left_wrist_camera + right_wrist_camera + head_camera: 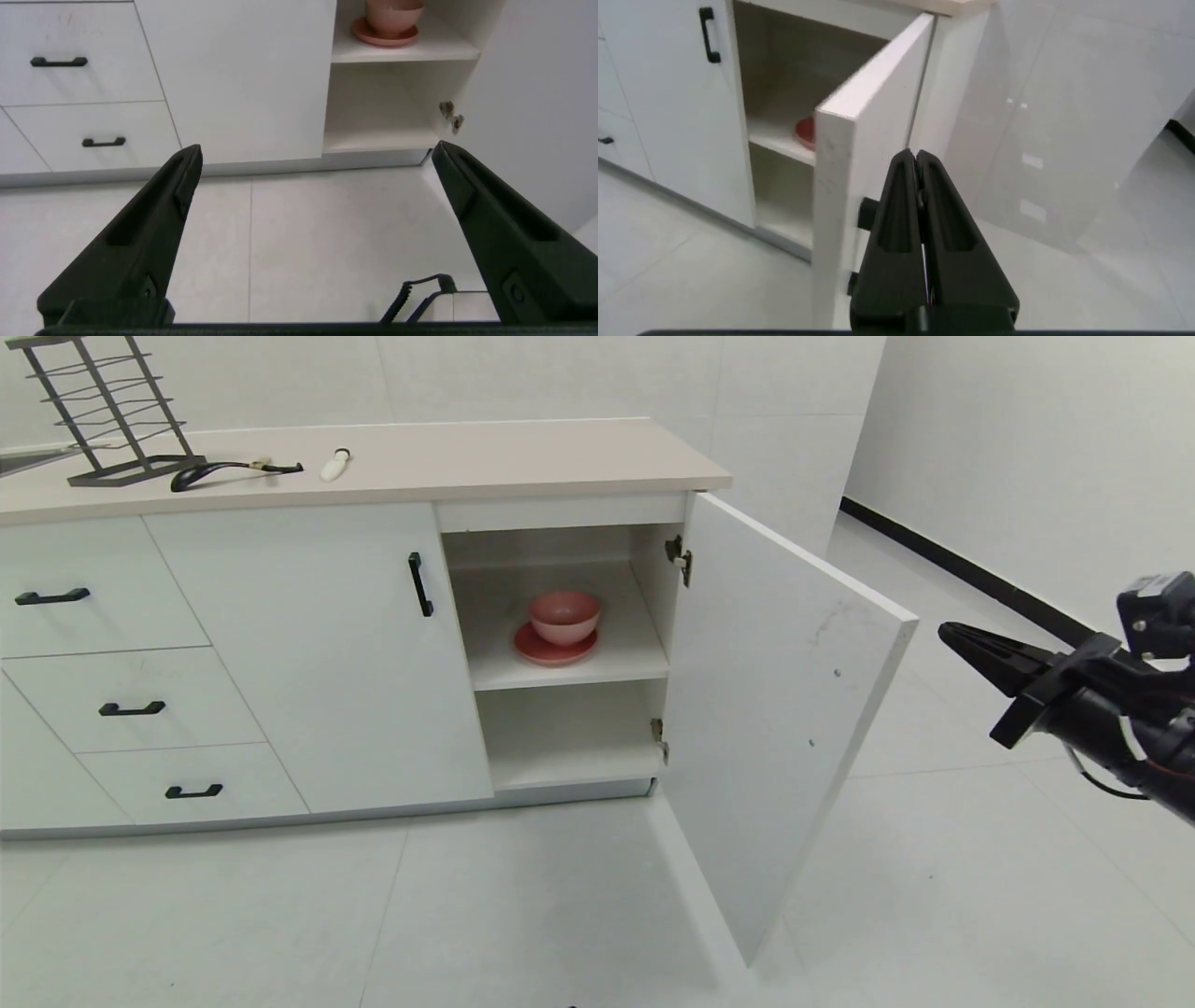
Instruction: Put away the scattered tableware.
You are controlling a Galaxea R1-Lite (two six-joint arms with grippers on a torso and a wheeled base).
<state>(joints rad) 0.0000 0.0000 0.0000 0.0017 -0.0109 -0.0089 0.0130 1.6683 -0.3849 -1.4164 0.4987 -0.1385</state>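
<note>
Our right gripper (948, 635) is pinched closed, hanging just off the cabinet's (308, 653) open door (784, 709). The left gripper (313, 154) is spread wide, facing the cabinet front. Inside the cabinet we see the pink bowl (564, 613) sitting on the pink plate (551, 656), on the upper shelf (621, 663). On the cabinet top are a black utensil (215, 471), a white utensil (334, 464) and a wire rack (112, 420).

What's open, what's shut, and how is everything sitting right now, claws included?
Right cabinet door: swung wide open.
Left cabinet door: shut.
Three drawers: shut.
Pink bowl: upright, sitting on the pink plate, upper shelf.
Left claw: open, holding nothing.
Right claw: shut, holding nothing.
</note>
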